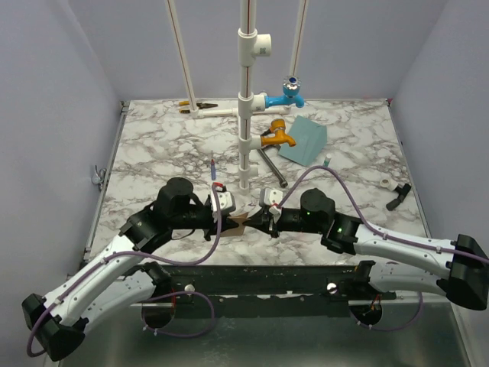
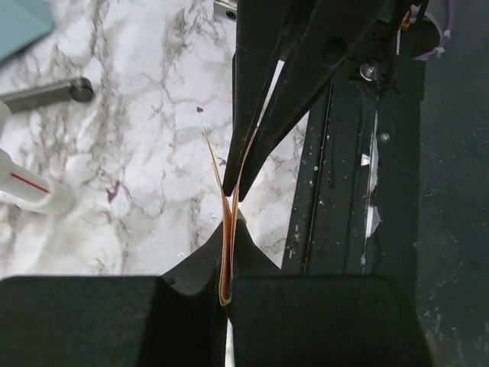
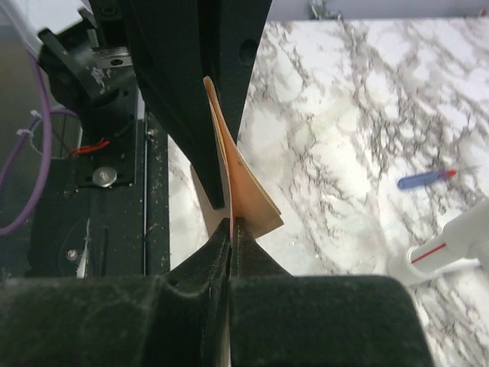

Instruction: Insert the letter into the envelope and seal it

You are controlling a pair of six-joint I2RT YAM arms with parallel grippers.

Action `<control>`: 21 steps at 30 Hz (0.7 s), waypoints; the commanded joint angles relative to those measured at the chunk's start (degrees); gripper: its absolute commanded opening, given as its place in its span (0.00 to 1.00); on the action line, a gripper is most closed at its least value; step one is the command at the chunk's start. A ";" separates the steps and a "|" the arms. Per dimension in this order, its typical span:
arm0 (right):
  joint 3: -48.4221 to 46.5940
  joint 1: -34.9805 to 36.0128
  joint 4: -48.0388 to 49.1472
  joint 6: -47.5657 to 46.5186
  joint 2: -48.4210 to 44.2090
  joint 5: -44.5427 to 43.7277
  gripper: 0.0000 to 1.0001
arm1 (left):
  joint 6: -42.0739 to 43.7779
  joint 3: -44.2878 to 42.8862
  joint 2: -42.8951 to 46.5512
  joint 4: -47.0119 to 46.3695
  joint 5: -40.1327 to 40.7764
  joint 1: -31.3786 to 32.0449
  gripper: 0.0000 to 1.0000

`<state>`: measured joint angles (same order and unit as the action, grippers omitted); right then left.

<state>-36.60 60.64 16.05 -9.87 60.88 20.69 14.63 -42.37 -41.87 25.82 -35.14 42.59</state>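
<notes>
The big marble table point(image 1: 153, 145) fills most of the top view. A tall white pipe stand point(image 1: 245, 99) rises from its middle, with a blue tap point(image 1: 290, 93) and an orange tap point(image 1: 276, 136) on it.

Two arms reach in from the near edge. The left arm point(image 1: 99, 283) and the right arm point(image 1: 397, 248) meet nose to nose, just in front of the pipe stand and close to the near edge of the table.

The letter point(image 1: 303, 140) lies flat on the table, to the right of the pipe stand and behind the arms. It is well apart from both pincers.

The envelope point(image 3: 243, 191) is up off the table, between the two pincers. It looks folded, with its thin edge showing. The left gripper point(image 2: 228, 252) is pressed tight on one side of it. The right gripper point(image 3: 231, 245) is pressed tight on the other side.

A small blue tool point(image 3: 424, 180) lies on the table near the foot of the pipe stand. A small black piece point(image 1: 399, 196) lies far to the right.
</notes>
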 commanded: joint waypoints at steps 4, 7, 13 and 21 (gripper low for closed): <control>1.33 -0.82 0.47 2.57 0.04 -3.83 0.02 | -16.03 4.59 -3.77 -5.57 -11.26 -4.62 0.00; 1.18 -1.48 -1.60 4.00 0.30 -2.28 0.01 | -25.24 8.25 -7.18 -10.37 -14.03 -6.80 0.00; 2.75 -2.06 -4.53 10.53 2.46 -0.71 0.01 | -35.68 15.22 -9.90 -28.19 -16.20 -7.30 0.00; 3.41 -2.89 -3.69 13.75 5.27 -2.45 0.18 | -40.14 19.53 -14.55 -38.49 -17.19 -8.58 0.00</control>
<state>-33.39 58.08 13.17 1.72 64.20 19.11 -21.67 -23.68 -55.05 -3.95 -49.65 34.96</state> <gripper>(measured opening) 0.160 0.002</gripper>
